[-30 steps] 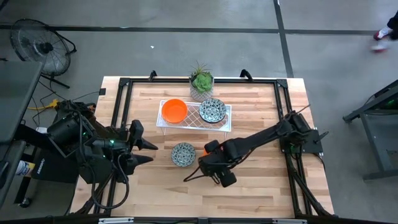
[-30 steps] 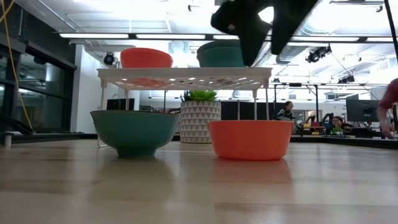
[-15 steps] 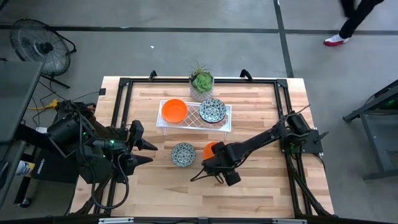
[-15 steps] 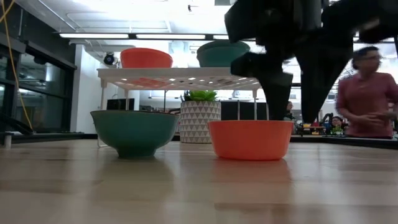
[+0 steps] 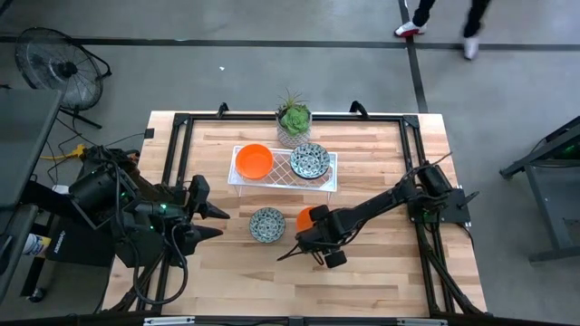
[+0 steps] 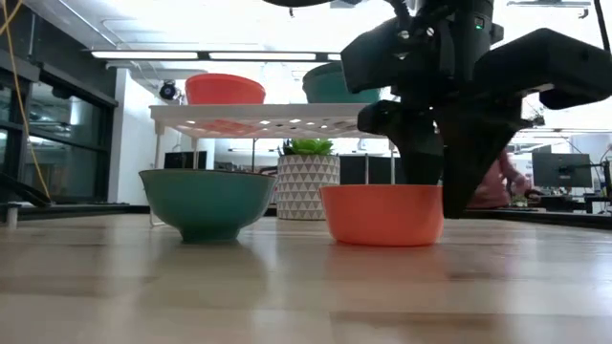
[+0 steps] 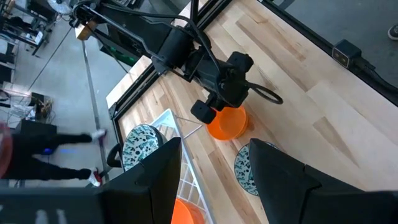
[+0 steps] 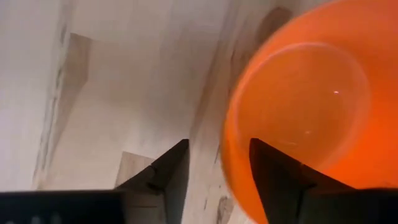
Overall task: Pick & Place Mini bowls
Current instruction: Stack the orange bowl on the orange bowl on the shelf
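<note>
An orange mini bowl (image 5: 305, 216) (image 6: 382, 214) stands on its base on the table, right of a speckled mini bowl (image 5: 266, 224) (image 6: 205, 202). My right gripper (image 5: 313, 232) (image 8: 219, 180) is open and low over the orange bowl. One finger (image 8: 277, 171) is inside the bowl and one finger (image 8: 165, 171) is outside, and its rim (image 8: 225, 155) runs between them without visible touch. On the white rack (image 5: 326, 177) sit another orange bowl (image 5: 254, 160) and another speckled bowl (image 5: 309, 160). My left gripper (image 5: 217, 222) waits open near the table's left edge.
A small potted plant (image 5: 294, 118) stands behind the rack at the far edge. A black frame (image 5: 181, 127) borders the table. Bare wood lies in front of the two table bowls. A person's legs (image 5: 435, 16) cross the floor beyond the table.
My right gripper has come down from above onto the orange bowl's level, and its fingers now straddle the rim. The orange bowl has stayed in place. A person has walked across the floor behind the table.
</note>
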You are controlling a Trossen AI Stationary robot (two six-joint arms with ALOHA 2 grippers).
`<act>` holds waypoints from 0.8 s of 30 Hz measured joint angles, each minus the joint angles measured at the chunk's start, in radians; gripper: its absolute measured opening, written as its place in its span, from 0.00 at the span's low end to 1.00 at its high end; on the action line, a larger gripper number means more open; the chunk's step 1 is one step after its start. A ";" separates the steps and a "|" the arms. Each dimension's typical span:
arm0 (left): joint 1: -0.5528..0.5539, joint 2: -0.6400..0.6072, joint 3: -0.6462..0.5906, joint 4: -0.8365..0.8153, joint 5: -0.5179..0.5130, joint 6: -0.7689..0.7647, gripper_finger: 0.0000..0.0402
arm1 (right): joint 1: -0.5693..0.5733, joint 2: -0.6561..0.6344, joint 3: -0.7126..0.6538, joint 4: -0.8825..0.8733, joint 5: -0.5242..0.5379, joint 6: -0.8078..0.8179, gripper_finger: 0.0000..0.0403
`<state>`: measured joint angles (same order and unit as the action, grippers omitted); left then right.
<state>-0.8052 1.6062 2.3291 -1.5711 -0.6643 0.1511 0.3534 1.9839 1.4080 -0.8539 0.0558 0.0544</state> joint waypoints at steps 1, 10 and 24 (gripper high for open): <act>0.000 0.000 0.000 0.000 0.000 0.000 0.46 | 0.000 0.000 0.000 0.002 0.002 -0.001 0.35; 0.000 0.000 0.000 0.000 0.000 0.001 0.46 | -0.012 0.000 0.000 0.020 0.014 -0.007 0.16; 0.000 0.000 0.000 0.000 0.000 0.001 0.46 | -0.014 -0.002 0.001 0.028 -0.030 0.052 0.01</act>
<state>-0.8054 1.6062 2.3291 -1.5711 -0.6643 0.1520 0.3397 1.9820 1.4090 -0.8261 0.0263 0.1063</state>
